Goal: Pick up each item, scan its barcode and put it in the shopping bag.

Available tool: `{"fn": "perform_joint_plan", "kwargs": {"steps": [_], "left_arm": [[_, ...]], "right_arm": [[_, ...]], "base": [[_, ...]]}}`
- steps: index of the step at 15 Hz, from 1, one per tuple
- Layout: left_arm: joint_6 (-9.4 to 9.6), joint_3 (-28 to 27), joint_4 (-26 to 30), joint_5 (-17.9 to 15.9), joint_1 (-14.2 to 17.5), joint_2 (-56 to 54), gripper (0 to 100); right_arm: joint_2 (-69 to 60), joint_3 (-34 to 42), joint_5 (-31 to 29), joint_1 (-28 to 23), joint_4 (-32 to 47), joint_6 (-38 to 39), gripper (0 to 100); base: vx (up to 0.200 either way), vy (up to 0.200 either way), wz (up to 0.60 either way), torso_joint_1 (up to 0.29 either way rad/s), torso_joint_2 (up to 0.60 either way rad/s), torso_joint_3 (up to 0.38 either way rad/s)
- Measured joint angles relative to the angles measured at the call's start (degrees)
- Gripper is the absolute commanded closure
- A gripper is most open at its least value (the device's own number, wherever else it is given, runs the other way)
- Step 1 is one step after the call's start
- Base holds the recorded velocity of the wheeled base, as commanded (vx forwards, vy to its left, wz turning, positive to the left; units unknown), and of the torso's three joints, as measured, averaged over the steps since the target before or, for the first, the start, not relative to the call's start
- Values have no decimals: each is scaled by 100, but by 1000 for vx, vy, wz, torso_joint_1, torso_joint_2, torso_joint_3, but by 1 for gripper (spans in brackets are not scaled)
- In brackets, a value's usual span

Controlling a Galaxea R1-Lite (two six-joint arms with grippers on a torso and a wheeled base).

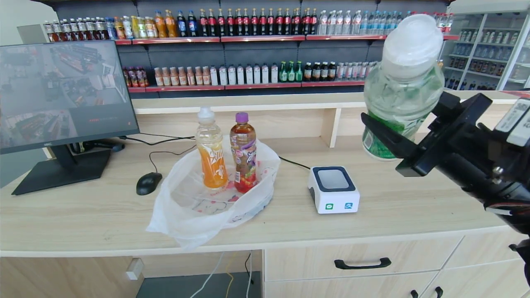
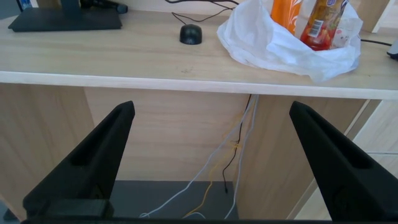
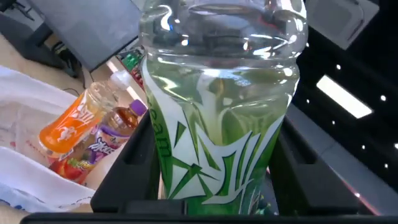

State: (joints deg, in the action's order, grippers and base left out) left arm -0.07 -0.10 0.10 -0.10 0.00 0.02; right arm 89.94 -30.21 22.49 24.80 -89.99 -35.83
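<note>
Spanning the view: flat light-wood counter (image 1: 83,215). Crinkled white plastic bag (image 1: 186,215) sits on it, with orange bottle (image 1: 211,153) and purple-capped bottle (image 1: 243,153) upright inside. Boxy white scanner (image 1: 333,189) is beside the bag. Right gripper (image 3: 221,186) clamps clear green-label bottle (image 1: 403,87), raised right of the scanner. Left gripper (image 2: 211,162) is wide open and empty, below the counter edge.

Wooden counter (image 1: 83,219), drawers (image 1: 397,253), monitor (image 1: 62,95), drink-lined wall shelves (image 1: 265,39)

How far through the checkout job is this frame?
Done: the orange bottle and purple-capped bottle stand in the shopping bag. In hand: the right gripper holds the green-labelled bottle raised, right of the scanner. Remaining: bagging it; whether it's scanned can't be told. The left gripper hangs open below the counter edge.
</note>
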Motion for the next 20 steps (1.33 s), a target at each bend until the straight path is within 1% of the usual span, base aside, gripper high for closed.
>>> {"fn": "perform_joint_plan", "kwargs": {"steps": [4,6,9,13,15,20], "left_arm": [[0,0,-2,0,0,0,0],[-4,0,0,0,0,0,0],[-9,0,0,0,0,0,0],[-9,0,1,0,0,0,0],[-9,0,0,0,0,0,0],[-9,0,0,0,0,0,0]], "right_arm": [[-393,841,-1224,52,13,1840,100],[-467,1150,-1530,48,18,2356,100],[-494,1224,-1609,52,7,2732,100],[-485,1302,-1615,133,-9,2892,100],[-483,1464,-1626,135,20,3009,100],[-478,1549,-1607,177,13,3024,100]], "base": [[0,0,0,0,0,0],[0,0,0,0,0,0],[0,0,0,0,0,0],[0,200,0,-1,0,2],[0,200,0,7,7,5],[0,200,0,0,0,3]]}}
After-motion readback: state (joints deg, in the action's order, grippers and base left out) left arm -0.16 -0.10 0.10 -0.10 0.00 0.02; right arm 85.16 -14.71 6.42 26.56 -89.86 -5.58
